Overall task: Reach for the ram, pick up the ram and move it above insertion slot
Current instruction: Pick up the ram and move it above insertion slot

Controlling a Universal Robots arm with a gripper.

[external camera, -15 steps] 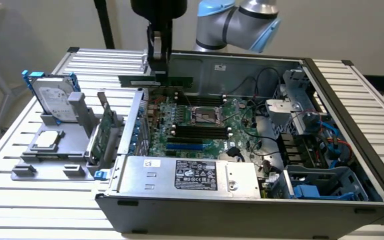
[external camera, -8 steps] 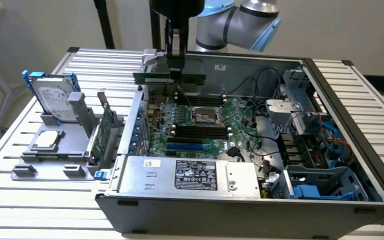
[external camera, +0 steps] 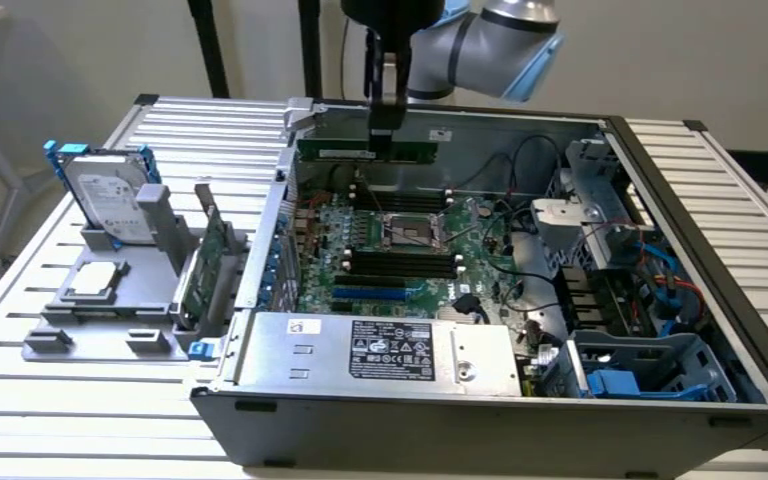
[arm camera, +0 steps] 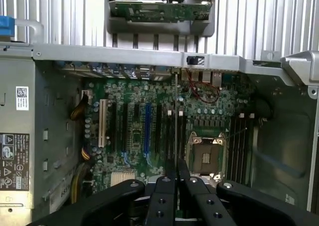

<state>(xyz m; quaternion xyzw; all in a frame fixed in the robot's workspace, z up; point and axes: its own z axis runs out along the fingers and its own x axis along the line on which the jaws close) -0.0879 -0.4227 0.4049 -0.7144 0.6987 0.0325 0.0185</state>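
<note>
My gripper (external camera: 381,138) hangs over the back of the open computer case (external camera: 704,260), shut on the ram (external camera: 344,150). The ram is a long narrow green stick, held level by its top edge above the motherboard (external camera: 357,290). In the wrist view the ram (arm camera: 175,116) shows edge-on as a thin line running out from between the black fingers (arm camera: 164,186) of the gripper (arm camera: 176,170). The black memory slots (external camera: 398,262) lie below and nearer the case's front than the stick; in the wrist view these slots (arm camera: 240,146) sit beside the CPU socket (arm camera: 204,156).
A grey fixture (external camera: 97,320) at the exterior view's left holds a silver hard drive (external camera: 107,195) and a wider green expansion card (external camera: 204,270). The power supply (external camera: 384,350) fills the case's front. Cables and a drive cage (external camera: 638,365) crowd the right side.
</note>
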